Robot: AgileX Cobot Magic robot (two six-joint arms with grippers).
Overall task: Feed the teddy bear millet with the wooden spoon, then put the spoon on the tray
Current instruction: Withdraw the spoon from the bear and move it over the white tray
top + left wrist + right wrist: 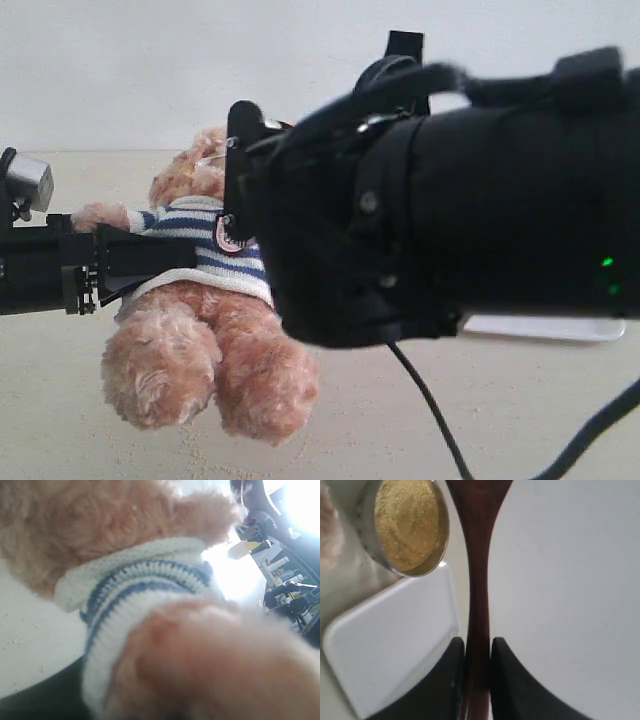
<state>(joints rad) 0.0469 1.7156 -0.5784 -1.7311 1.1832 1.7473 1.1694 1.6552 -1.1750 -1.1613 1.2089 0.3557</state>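
Right gripper (478,647) pinches spoon (479,555) handle; left gripper (175,255) by bear (200,340), fingers closed on it. Spoon is held high, not scooping: keep spoon level toward bear's mouth.

teddy bear (200,340) face hidden behind right arm (480,200)

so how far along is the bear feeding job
Done: the wooden spoon is clamped by its handle in the right claw, and the left claw looks to grip the teddy bear. In hand: the spoon is held high; its tip is out of frame, so whether it is loaded is unclear. Stray grains beside the bear hint at scooping. Left: laying the spoon on the tray, which has no spoon on it yet.
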